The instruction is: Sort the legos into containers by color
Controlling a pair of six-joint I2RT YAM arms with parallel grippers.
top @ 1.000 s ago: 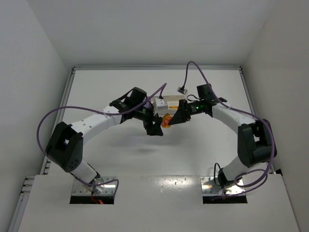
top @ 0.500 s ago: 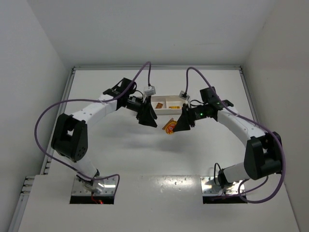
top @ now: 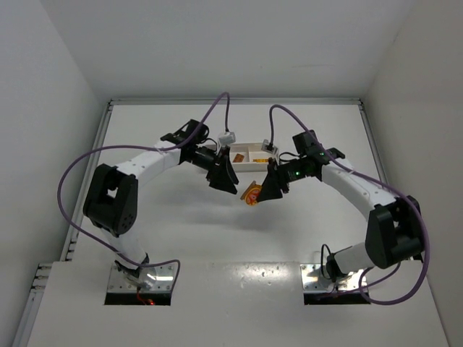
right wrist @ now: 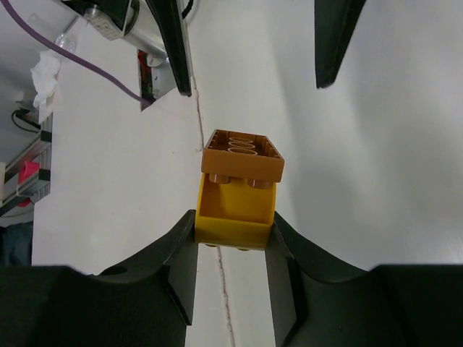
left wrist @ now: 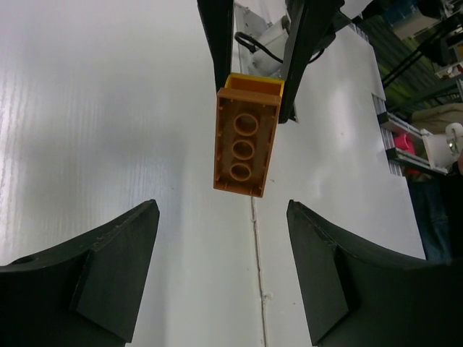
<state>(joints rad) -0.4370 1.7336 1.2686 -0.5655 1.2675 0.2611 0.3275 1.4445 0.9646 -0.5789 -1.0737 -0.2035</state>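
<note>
The right gripper [right wrist: 233, 225], jaws closed on a yellow brick [right wrist: 235, 213] capped by an orange brick [left wrist: 244, 141], hangs near the tray [top: 249, 168]; the left gripper [left wrist: 223, 210] faces it, jaws wide and empty. One orange piece and one yellow piece are binned.

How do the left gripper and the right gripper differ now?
The left gripper is open with nothing between its fingers; the right gripper is shut on the yellow brick, which carries an orange brick. The left one only faces that orange brick; the right one holds the pair. Both are black and point toward each other.
</note>
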